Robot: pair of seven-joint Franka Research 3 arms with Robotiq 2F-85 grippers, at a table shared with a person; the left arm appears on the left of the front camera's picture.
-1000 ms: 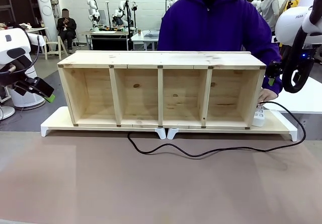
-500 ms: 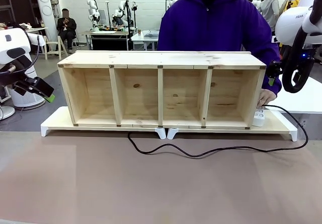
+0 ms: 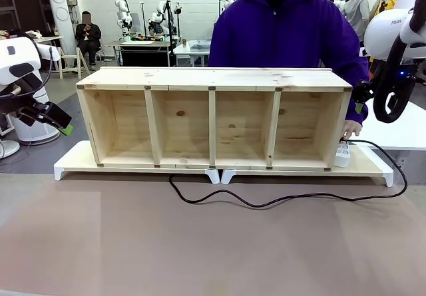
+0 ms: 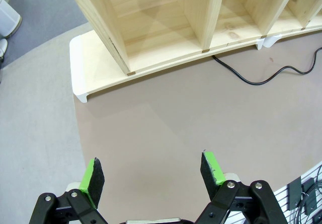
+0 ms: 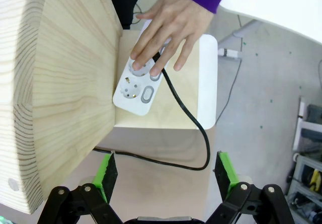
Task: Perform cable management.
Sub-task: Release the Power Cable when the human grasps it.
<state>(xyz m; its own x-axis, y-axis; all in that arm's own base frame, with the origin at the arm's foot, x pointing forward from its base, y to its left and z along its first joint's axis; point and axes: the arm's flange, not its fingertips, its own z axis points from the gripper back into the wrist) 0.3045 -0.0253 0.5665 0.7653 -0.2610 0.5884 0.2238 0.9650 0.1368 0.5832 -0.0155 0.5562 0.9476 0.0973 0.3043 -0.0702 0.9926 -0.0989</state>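
The black cable (image 3: 279,201) comes out from under the middle of the wooden shelf (image 3: 213,80), snakes right across the brown table and loops back to a white power strip (image 3: 343,153) by the shelf's right end. In the right wrist view a person's hand (image 5: 168,25) presses on the cable's plug in the power strip (image 5: 137,90), and the cable (image 5: 188,113) curves down below it. My right gripper (image 5: 166,169) hangs open above the strip, beside the shelf's end wall; it shows there as the right gripper (image 3: 360,103). My left gripper (image 4: 151,172) is open over bare table, as the left gripper (image 3: 63,126) far left.
The shelf stands on two low white-edged risers (image 3: 73,163) along the table's far side. A person in a purple hoodie (image 3: 286,30) stands behind it. A white table (image 3: 399,133) lies at the right. The brown mat (image 3: 200,243) in front is free room.
The person's hand has shifted slightly lower at the power strip, and the cable's loop at the right has swung out a little. Neither arm has moved.
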